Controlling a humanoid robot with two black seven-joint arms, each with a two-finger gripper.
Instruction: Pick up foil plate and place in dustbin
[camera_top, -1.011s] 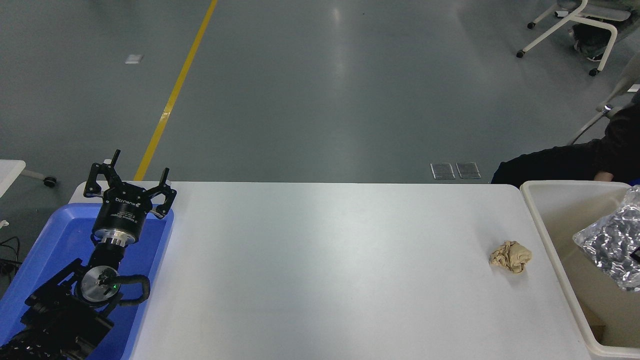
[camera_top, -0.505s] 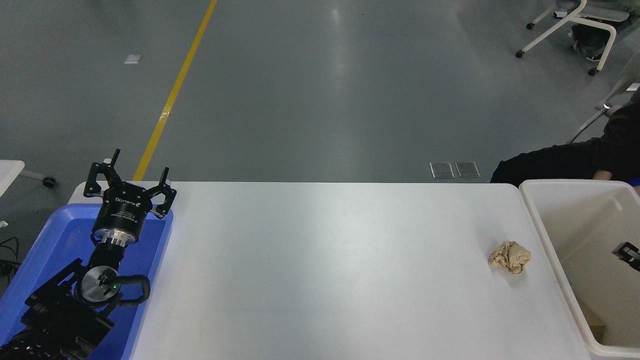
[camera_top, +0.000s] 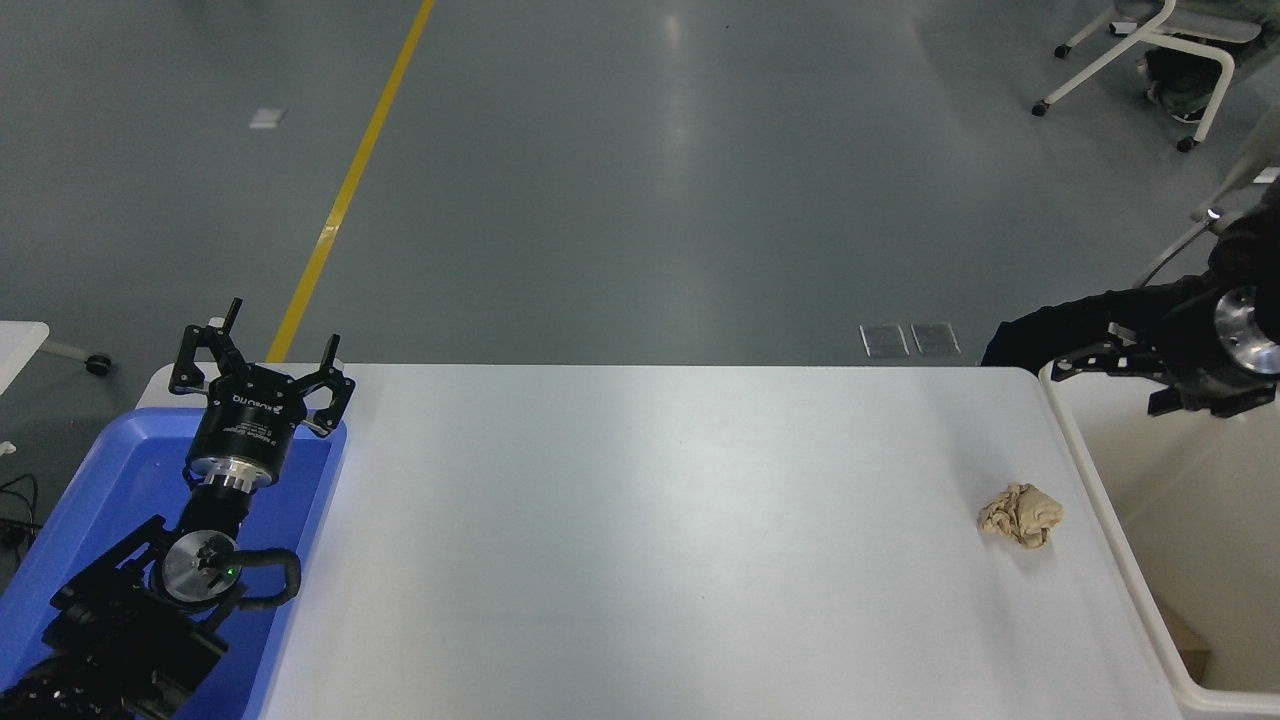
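The foil plate is not in view; it does not show on the table or in the part of the dustbin that I can see. The dustbin (camera_top: 1112, 520) is the off-white bin at the table's right end, cut off by the picture's right edge. My right gripper (camera_top: 1100, 390) comes in from the right edge above the bin's far left corner, pointing left. It is open and empty. My left gripper (camera_top: 270, 340) is parked open at the lower left.
A crumpled tan paper ball (camera_top: 1020, 513) lies on the white table (camera_top: 640, 520) just left of the bin. A blue tray (camera_top: 110, 470) lies under the left arm. A person in dark clothes (camera_top: 1080, 325) sits behind the far right corner.
A second ago the foil plate hung in my right gripper over the bin. It has since gone from view. The empty right gripper has risen and moved toward the bin's far left corner.
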